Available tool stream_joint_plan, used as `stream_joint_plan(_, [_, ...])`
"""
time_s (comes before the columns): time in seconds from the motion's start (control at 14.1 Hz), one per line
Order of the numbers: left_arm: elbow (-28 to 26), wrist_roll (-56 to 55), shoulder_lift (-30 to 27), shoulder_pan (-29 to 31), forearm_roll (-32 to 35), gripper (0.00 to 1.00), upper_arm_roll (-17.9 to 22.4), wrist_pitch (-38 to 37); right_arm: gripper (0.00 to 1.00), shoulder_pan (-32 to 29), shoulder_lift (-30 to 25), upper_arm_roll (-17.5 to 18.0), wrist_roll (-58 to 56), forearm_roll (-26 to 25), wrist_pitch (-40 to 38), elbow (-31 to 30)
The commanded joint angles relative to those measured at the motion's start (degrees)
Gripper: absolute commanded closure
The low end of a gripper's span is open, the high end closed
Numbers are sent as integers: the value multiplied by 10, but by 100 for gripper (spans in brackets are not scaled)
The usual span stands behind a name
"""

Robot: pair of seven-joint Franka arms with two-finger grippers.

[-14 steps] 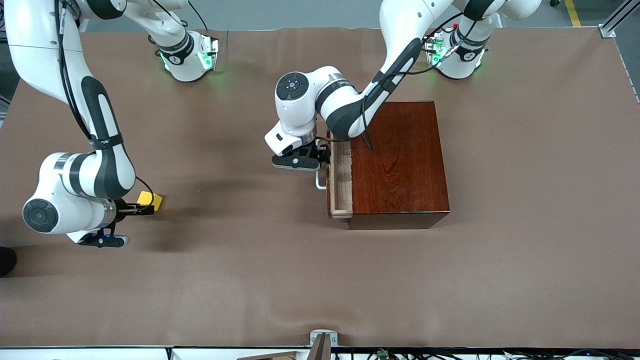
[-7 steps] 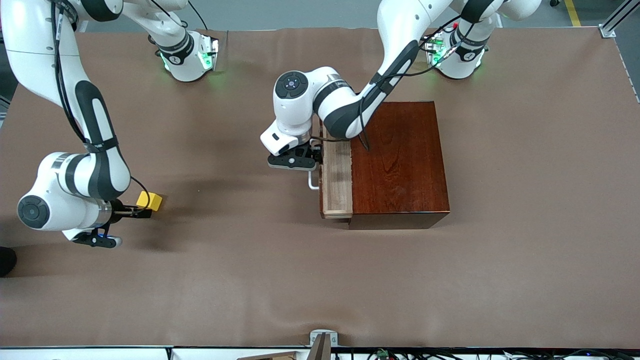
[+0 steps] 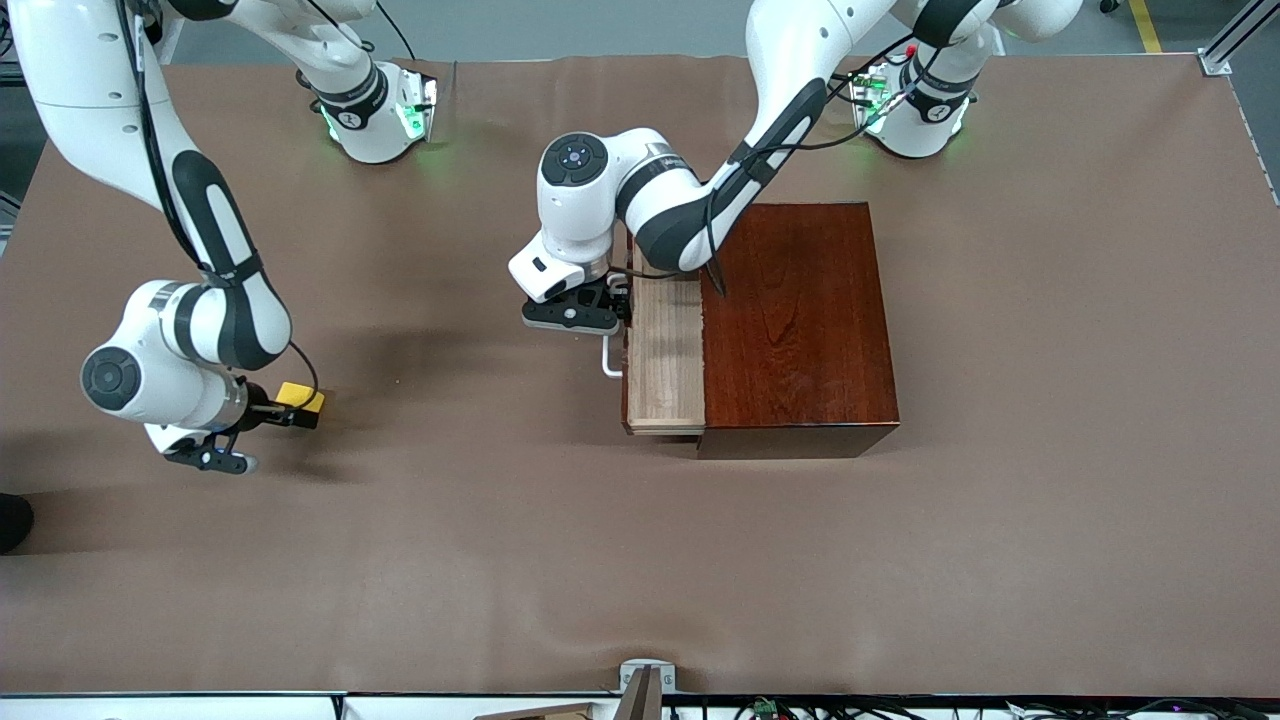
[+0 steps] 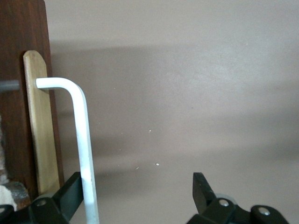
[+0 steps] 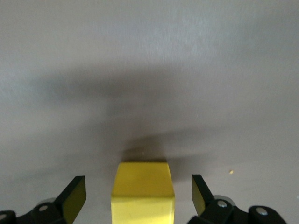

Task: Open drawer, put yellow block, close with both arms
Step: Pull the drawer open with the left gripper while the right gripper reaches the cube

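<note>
On the brown-clothed table (image 3: pixel 500 560), the left gripper (image 4: pixel 135 196), jaws spread, hooks the handle (image 4: pixel 84 154) of the part-open drawer (image 3: pixel 662 360) mid-table; toward the right arm's end, the right gripper (image 5: pixel 135 196) straddles the yellow block (image 5: pixel 142 192), unclamped.

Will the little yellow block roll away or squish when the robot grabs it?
Probably not. The yellow block has flat faces and straight edges, so it should sit still rather than roll. It looks solid, so likely stiff, not squishy. It is small next to the open right gripper around it, so probably light; its smooth sides might slip a bit.
</note>
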Motion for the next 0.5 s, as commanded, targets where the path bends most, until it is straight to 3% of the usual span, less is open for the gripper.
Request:
stream_joint_plan(0.0, [26,-6,22,-15,-10,0,-2,26,0,3,-39,2,20,6,22,-53])
stream_joint_plan(0.21, [26,-6,27,-18,-10,0,-2,49,0,10,-41,2,37,6,23,-58])
stream_joint_plan(0.35, [26,-6,30,-18,-10,0,-2,69,69,8,-43,2,34,5,22,-58])
stream_joint_plan(0.42, [26,-7,30,-18,-10,0,-2,74,81,7,-43,2,33,5,22,-58])
